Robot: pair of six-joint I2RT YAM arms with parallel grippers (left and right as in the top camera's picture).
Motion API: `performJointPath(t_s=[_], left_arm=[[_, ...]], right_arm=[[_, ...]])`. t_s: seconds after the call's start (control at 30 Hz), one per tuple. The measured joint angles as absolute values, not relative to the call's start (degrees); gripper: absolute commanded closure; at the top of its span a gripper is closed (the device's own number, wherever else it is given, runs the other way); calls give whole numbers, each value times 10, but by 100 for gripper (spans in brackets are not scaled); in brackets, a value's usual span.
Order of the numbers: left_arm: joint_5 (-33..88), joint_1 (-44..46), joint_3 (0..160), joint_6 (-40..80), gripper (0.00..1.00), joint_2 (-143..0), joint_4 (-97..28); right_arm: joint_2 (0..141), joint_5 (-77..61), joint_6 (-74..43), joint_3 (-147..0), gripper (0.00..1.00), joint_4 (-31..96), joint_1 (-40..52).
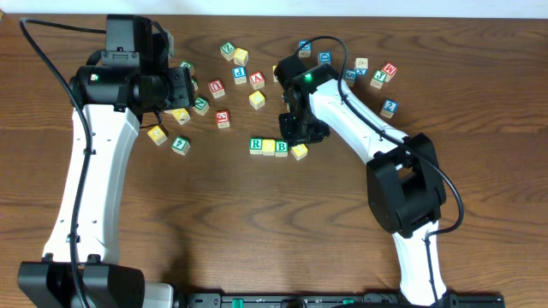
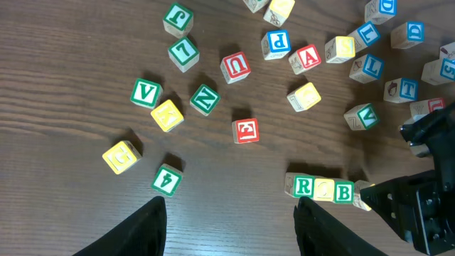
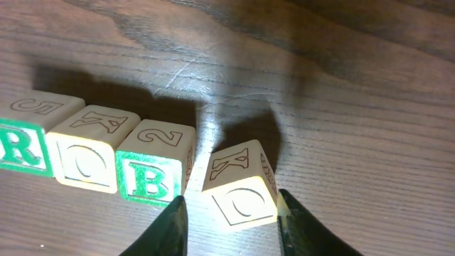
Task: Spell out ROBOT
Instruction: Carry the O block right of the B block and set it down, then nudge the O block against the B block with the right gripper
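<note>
Overhead, green R wooden cube (image 1: 256, 145), yellow wooden cube (image 1: 269, 147), green B wooden cube (image 1: 282, 148) touching in line, left wrist, left hand (image 2: 231, 206) open, empty, high over the scattered cubes, right wrist, second yellow cube (image 3: 242, 192) tilted beside B, right hand (image 3: 230, 199) loosely parted around it.

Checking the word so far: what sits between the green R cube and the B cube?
The yellow O cube, lined up with R cube and B cube; right wrist view shows it.

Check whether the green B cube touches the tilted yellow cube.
Apart. Right wrist view shows bare table between the green B cube and the tilted yellow cube.
</note>
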State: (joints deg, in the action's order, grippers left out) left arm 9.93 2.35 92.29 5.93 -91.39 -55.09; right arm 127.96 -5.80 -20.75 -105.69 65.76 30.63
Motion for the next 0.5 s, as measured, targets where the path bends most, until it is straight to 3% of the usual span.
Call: performJointPath(t_s=[0.27, 0.5], left_arm=[[99, 23, 923, 59, 43, -914, -551], [99, 23, 923, 59, 43, -914, -551]], right_arm=[[1264, -55, -208, -1064, 75, 691, 303], [1232, -34, -208, -1068, 87, 707, 282]])
